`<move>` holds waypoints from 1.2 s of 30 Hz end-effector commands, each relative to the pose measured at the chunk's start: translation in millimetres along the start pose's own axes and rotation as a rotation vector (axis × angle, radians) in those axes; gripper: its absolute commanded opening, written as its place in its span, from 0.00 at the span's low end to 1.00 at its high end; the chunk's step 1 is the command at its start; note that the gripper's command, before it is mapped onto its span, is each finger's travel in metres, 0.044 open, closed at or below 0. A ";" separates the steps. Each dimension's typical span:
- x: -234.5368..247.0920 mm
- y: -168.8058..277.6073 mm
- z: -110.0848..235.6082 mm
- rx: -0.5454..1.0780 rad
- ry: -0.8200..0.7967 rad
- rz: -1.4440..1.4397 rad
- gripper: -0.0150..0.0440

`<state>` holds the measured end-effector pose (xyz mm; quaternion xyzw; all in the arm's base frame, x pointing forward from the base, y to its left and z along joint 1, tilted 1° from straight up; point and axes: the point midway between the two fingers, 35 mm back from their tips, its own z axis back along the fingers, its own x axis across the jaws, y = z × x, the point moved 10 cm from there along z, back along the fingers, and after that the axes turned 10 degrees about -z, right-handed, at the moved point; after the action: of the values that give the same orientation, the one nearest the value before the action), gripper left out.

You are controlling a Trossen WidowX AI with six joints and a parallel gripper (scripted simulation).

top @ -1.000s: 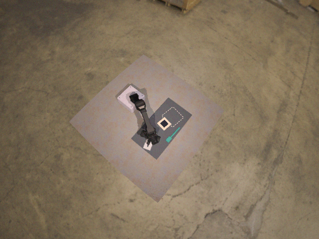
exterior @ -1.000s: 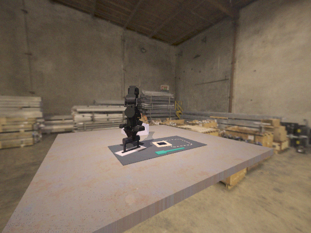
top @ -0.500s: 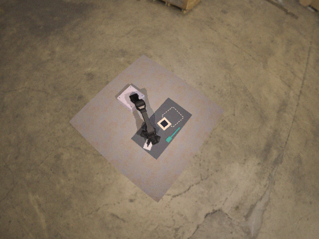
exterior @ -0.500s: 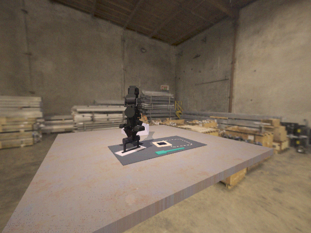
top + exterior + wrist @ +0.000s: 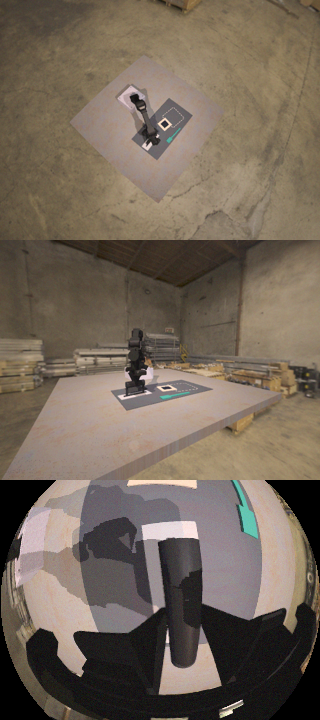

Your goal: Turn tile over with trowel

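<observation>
The tile (image 5: 164, 124) (image 5: 166, 388) is cream with a dark square mark facing up. It lies on the dark grey mat (image 5: 160, 151) (image 5: 134, 402) (image 5: 220, 560), touching a corner of the dashed outline (image 5: 168, 111) (image 5: 184, 381). My gripper (image 5: 152, 141) (image 5: 134, 392) (image 5: 182, 610) is low at the mat's near-left end, shut on the dark handle of the small trowel (image 5: 179, 587). The trowel's white blade (image 5: 146, 146) (image 5: 124, 396) (image 5: 170, 530) lies flat on the mat. The handle is hidden by the gripper in the top and exterior views.
A teal long-handled tool (image 5: 172, 136) (image 5: 174, 395) (image 5: 243, 503) lies on the mat, right of the tile. The arm's white base plate (image 5: 126, 99) sits on the grey table (image 5: 103, 129) (image 5: 103, 433) behind the mat. Stacked pallets and crates stand far off along the walls.
</observation>
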<state>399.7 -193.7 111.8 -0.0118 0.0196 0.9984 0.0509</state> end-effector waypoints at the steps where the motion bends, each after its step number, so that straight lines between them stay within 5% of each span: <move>1: 0.0 0.1 -0.9 -0.002 -0.001 -0.111 0.47; 9: 0.0 0.1 -0.9 -0.002 -0.001 -0.210 0.47; 15: 0.0 0.1 -0.9 -0.002 -0.001 -0.210 0.71; 33: 0.0 0.1 -0.9 -0.002 -0.001 -0.210 0.71; 36: 0.6 -0.1 21.7 -0.002 -0.001 -0.210 0.71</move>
<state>399.0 -193.5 115.0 -0.0091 0.0172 0.9881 0.1527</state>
